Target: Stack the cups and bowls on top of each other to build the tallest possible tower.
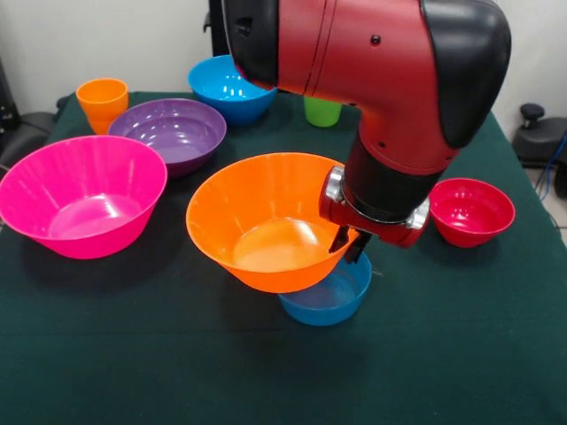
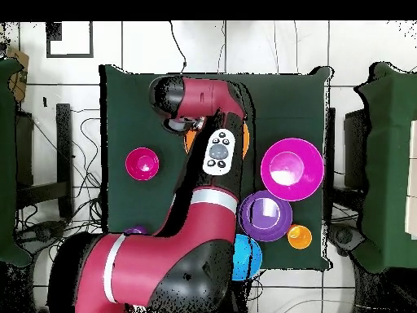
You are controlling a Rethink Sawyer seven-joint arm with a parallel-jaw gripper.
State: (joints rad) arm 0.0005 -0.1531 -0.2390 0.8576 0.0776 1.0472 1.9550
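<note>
A large orange bowl [image 1: 275, 221] is held tilted partly over a small light-blue bowl [image 1: 328, 297] near the table's middle. My gripper [image 1: 350, 244] is at the orange bowl's right rim. One dark finger is inside the bowl and the other outside, shut on the rim. A large pink bowl [image 1: 84, 195], a purple bowl [image 1: 168, 133], a blue bowl [image 1: 230, 88], a yellow-orange cup [image 1: 103, 102] and a green cup [image 1: 322, 111] stand apart at the left and back. A small red bowl [image 1: 471, 211] is at the right. In the overhead view my arm hides the orange and light-blue bowls except for an orange sliver [image 2: 191, 138].
The dark green table cloth [image 1: 461, 354] reaches the picture's front edge. From above, the pink bowl [image 2: 291, 169], purple bowl [image 2: 265, 213] and orange cup [image 2: 300, 237] crowd one side. A small purple thing [image 2: 137, 231] peeks out beside my arm.
</note>
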